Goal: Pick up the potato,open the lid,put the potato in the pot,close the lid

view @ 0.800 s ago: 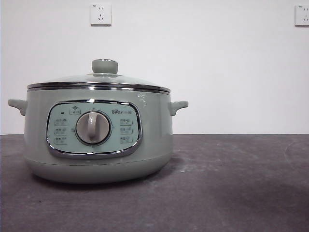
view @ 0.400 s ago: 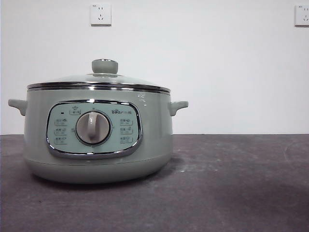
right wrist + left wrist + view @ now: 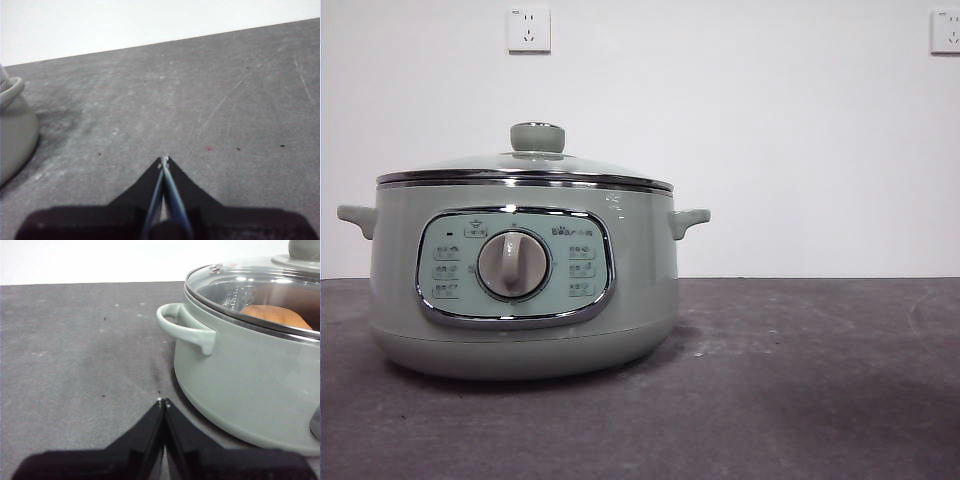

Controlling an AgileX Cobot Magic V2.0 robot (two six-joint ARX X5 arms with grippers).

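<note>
Left wrist view shows me the potato (image 3: pixel 278 316) under the lid (image 3: pixel 250 287), beside my pinched-shut, empty left gripper (image 3: pixel 163 403); right gripper (image 3: pixel 164 160) likewise; swinging could clip the pot (image 3: pixel 240 375).

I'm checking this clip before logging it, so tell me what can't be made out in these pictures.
- Potato: left wrist view only, through the lid; the picture's edge and pot wall cut it off. In the front view the pot wall hides it.
- Panel labels: front view, too small to read.
- Both arms: out of the front view.
- Pot in right wrist view: only a sliver at the edge.
</note>
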